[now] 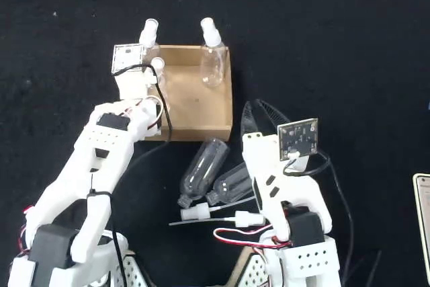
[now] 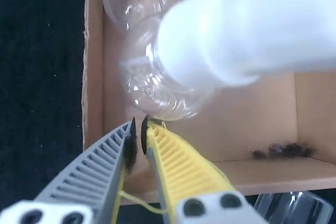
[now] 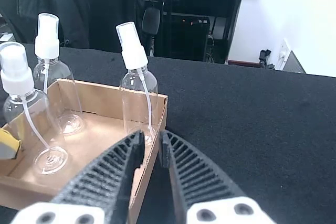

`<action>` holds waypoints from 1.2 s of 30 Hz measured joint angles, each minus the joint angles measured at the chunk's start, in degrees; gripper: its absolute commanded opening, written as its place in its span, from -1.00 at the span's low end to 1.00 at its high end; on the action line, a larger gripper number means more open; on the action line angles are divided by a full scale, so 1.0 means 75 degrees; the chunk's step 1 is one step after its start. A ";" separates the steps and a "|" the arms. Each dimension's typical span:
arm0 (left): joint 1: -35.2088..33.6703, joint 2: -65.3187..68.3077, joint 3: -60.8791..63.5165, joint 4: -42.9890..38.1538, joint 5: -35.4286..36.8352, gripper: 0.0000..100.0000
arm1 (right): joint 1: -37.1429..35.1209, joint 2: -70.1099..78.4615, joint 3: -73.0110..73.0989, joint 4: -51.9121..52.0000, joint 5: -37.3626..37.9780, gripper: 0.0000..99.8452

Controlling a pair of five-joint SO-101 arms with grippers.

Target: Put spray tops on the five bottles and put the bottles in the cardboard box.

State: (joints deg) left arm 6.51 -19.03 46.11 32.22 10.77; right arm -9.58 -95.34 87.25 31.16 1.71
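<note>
The cardboard box (image 1: pixel 201 109) holds three clear bottles with white spray tops: one at the far left corner (image 1: pixel 149 33), one just in front of it (image 1: pixel 158 66), one at the far right (image 1: pixel 211 58). My left gripper (image 2: pixel 139 134) is shut inside the box, its tips right beside the nearer left bottle (image 2: pixel 157 87), whose white top (image 2: pixel 247 30) is close to the camera. Two topless bottles (image 1: pixel 201 166) (image 1: pixel 232 183) lie on the mat in front of the box, with two loose spray tops (image 1: pixel 195 213) (image 1: pixel 247 218) nearer the arms. My right gripper (image 3: pixel 150 139) is slightly open and holds nothing, near the box's front right corner (image 3: pixel 157 111).
Black cloth (image 1: pixel 349 65) covers the table, with open room to the right of the box. A flat pale object (image 1: pixel 423 213) lies at the right edge. The left arm (image 1: pixel 101 159) stretches over the box's left side.
</note>
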 measured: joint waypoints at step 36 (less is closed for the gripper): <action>0.0141 0.0000 -0.0293 0.0856 0.0023 -0.94 | 0.0000 0.0000 0.0094 0.0000 0.0000 -0.94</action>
State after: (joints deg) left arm 7.56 -19.03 43.91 38.64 10.95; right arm -9.58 -95.34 87.96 31.16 1.71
